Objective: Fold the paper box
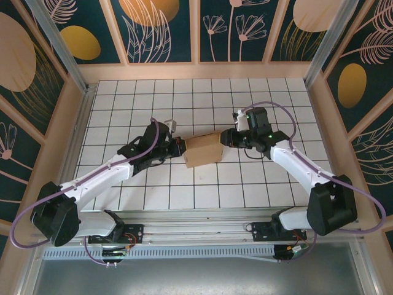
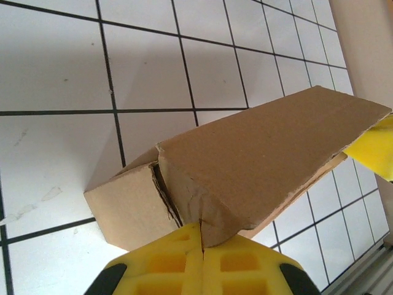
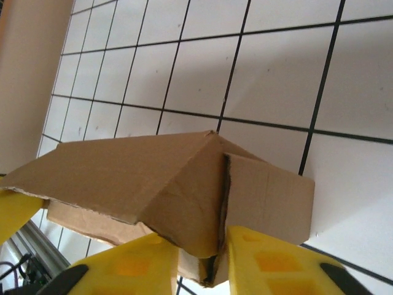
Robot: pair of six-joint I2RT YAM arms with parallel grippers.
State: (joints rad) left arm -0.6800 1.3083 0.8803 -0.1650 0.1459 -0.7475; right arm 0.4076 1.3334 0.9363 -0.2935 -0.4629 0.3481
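Note:
The paper box [image 1: 204, 149] is a brown cardboard piece, partly folded, hanging between my two grippers over the middle of the gridded table [image 1: 202, 98]. My left gripper [image 1: 182, 147] is at its left end. In the left wrist view the yellow jaws are pressed together on a creased corner of the paper box [image 2: 258, 153], so the left gripper [image 2: 201, 230] is shut on it. My right gripper [image 1: 225, 137] is at the right end. In the right wrist view the right gripper [image 3: 195, 231] has its jaws apart, with a folded corner of the paper box [image 3: 141, 178] between them.
A white gridded table surface [image 3: 276, 80] lies under the box. Tan walls [image 1: 49, 160] and metal posts [image 1: 58, 43] enclose it on three sides. A metal rail [image 1: 196, 221] runs along the near edge, where both arm bases sit.

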